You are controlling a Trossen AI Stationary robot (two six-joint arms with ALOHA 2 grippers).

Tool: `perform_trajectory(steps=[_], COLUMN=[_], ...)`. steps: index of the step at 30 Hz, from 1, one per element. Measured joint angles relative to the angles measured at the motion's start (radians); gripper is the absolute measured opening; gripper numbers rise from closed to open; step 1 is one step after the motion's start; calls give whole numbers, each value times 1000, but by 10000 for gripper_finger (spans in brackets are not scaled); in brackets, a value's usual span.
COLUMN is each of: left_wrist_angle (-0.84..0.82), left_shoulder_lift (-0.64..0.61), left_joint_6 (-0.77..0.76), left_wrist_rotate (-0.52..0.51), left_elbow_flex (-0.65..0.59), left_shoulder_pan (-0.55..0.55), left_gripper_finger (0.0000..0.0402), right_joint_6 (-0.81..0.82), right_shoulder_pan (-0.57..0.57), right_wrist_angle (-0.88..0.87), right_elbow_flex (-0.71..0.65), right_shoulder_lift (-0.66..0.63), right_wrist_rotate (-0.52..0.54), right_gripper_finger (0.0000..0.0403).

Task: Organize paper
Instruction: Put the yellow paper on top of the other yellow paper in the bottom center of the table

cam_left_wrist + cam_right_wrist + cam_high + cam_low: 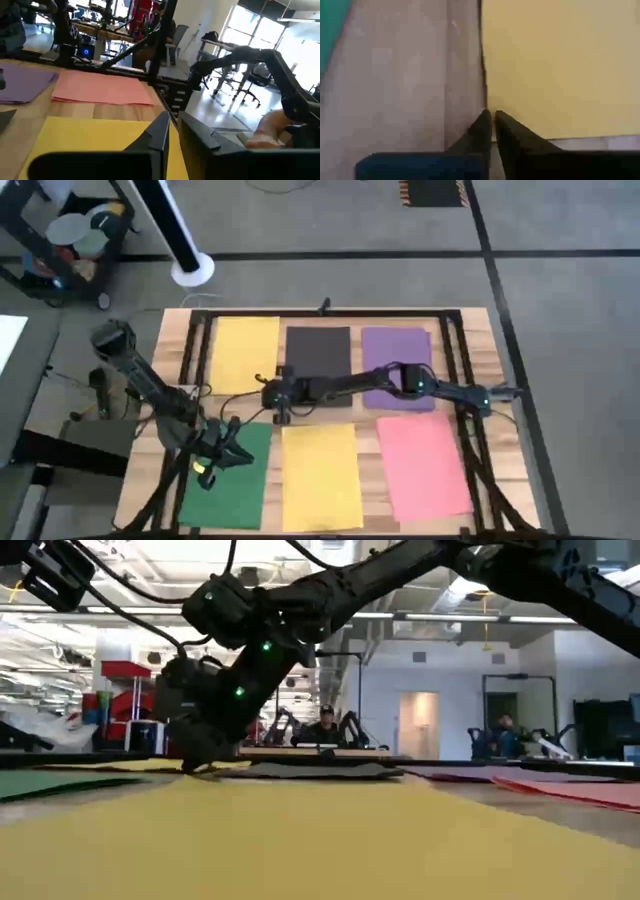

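Six sheets lie flat on the wooden table. The far row is yellow [245, 355], dark grey [318, 360] and purple [397, 365]. The near row is green [225, 480], a second yellow [320, 477] and pink [423, 465]. My right gripper [277, 402] [200, 766] [491, 114] reaches in from the right, shut, with its tips down at the far yellow sheet's near-right corner, beside the dark grey sheet [320, 770]. My left gripper [238, 448] [173, 120] is shut. It hovers over the green sheet's far-right part and points toward the near yellow sheet [95, 135]. My right gripper comes from above, slanting in from the table's right. Its shut fingertips [482, 122] stand on the table at the far yellow sheet's near-right corner [510, 107]. The sheet lies flat. I cannot tell whether the corner is between the fingers or only touched by them.
A black frame [460, 360] runs around the table top, with bare wood strips [365, 470] between the sheets. A cart [70, 240] and a white post base [192, 268] stand on the floor beyond the far-left corner. People sit in the room behind [325, 725].
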Motion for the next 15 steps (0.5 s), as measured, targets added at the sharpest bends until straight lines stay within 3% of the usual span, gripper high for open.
perform_trajectory(steps=[15], left_wrist_angle=[8], left_shoulder_lift=[0], left_joint_6=[0], left_wrist_rotate=[0], left_elbow_flex=[0], left_shoulder_pan=[0], left_gripper_finger=[36], right_joint_6=[-37], right_shoulder_pan=[35], right_wrist_angle=[-2], right_elbow_flex=[0], right_shoulder_lift=[-53], right_wrist_rotate=[5], right_gripper_finger=[0])
